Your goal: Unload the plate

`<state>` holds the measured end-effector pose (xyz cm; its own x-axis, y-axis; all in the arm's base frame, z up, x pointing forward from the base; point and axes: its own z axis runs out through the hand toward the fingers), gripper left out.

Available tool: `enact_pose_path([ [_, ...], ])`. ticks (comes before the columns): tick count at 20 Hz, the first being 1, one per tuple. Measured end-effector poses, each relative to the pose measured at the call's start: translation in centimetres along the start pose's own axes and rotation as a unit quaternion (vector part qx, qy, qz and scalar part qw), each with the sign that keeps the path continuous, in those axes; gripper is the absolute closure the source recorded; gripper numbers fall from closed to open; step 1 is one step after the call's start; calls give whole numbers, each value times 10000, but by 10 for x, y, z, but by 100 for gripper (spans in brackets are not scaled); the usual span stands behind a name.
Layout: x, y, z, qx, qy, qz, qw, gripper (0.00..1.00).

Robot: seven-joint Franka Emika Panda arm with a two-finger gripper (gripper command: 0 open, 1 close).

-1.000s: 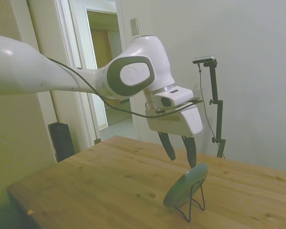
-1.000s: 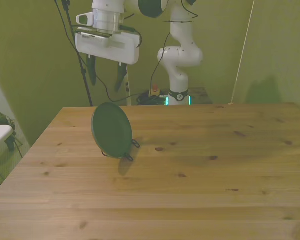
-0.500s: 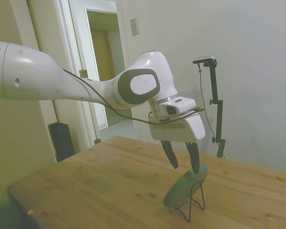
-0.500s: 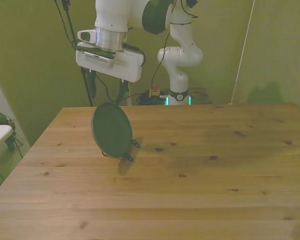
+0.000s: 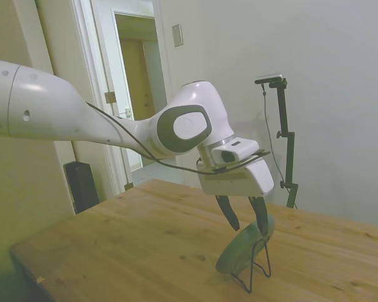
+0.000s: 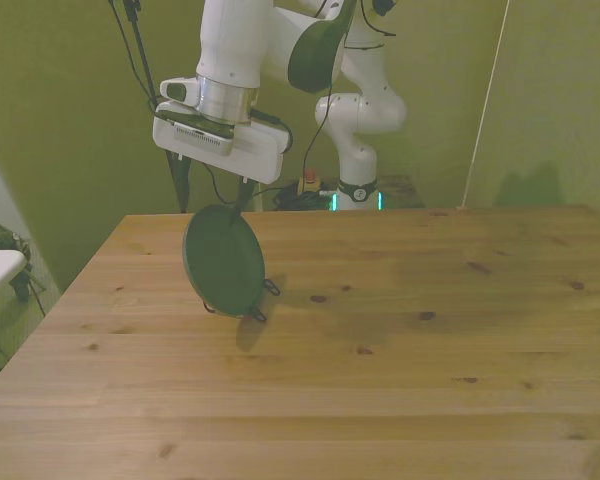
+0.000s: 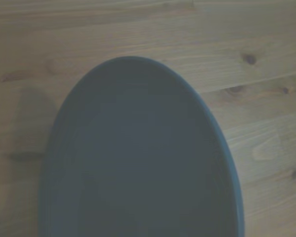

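Grey-green round plate (image 5: 239,249) propped tilted in thin black wire stand (image 5: 257,267) on wooden table (image 5: 138,245), white gripper (image 5: 247,223) straddling top rim, jaws apart, nothing held; risks toppling plate and stand if closing off-centre.

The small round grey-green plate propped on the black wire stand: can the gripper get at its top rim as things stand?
Probably yes. The open gripper straddles the top rim of the grey-green plate, which leans on the wire stand; nothing else stands near it.
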<state>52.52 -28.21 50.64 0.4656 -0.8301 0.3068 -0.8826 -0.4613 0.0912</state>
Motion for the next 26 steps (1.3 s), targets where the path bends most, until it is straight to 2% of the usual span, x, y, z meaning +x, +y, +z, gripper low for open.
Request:
enact_pose_path([
  [26, -2, 11, 1, 121, 93, 52, 9999, 100],
])
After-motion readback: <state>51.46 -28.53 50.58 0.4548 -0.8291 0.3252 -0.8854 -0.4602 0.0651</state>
